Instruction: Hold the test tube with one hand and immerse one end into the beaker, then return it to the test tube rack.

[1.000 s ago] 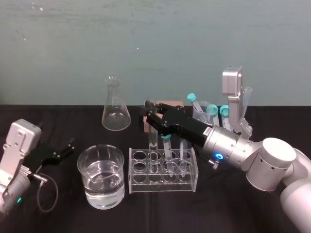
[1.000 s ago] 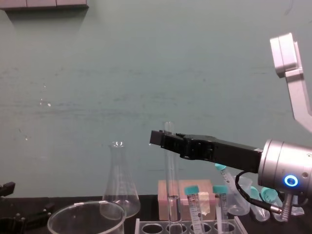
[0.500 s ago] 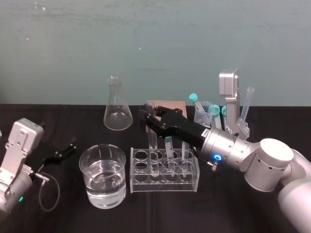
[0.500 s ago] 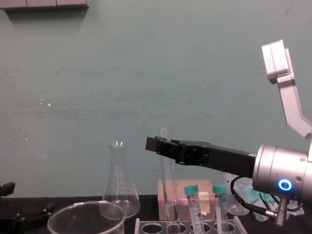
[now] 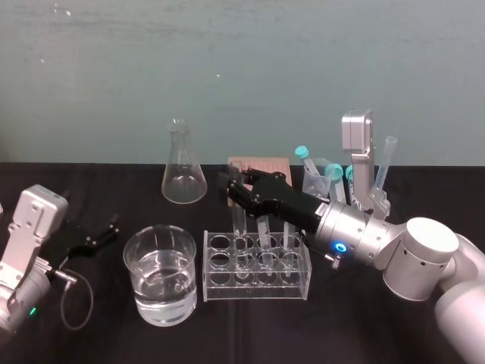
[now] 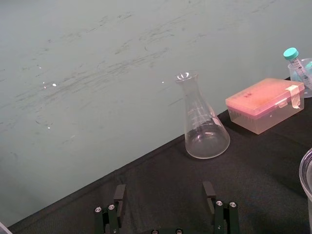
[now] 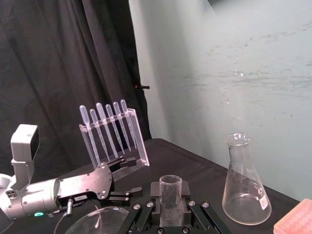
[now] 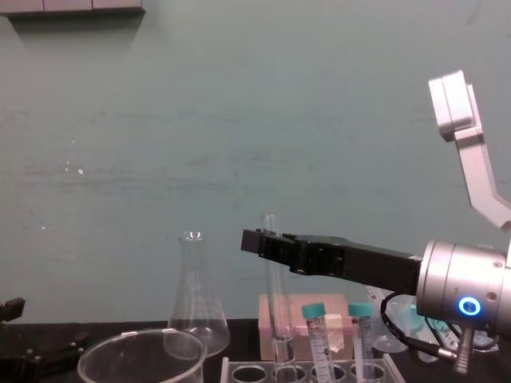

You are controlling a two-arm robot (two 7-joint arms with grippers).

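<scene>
The right end effector [image 5: 236, 184] is clamped on the upper part of the test tube [image 5: 239, 221], its two black fingers [image 7: 146, 210] pressed to either side of the glass just under the open mouth. The tube stands nearly upright, with its lower end down in a hole of the rack [image 5: 227, 285], left of two teal-capped tubes [image 8: 317, 335]. Behind the fingers, the silver wrist with its blue ring [image 5: 339, 246] stretches almost level over the rack from the right. The beaker [image 5: 161, 302] stands just left of the rack on the black surface [image 5: 250, 334]. The left end effector [image 5: 104, 231] rests low at the left, fingers apart.
</scene>
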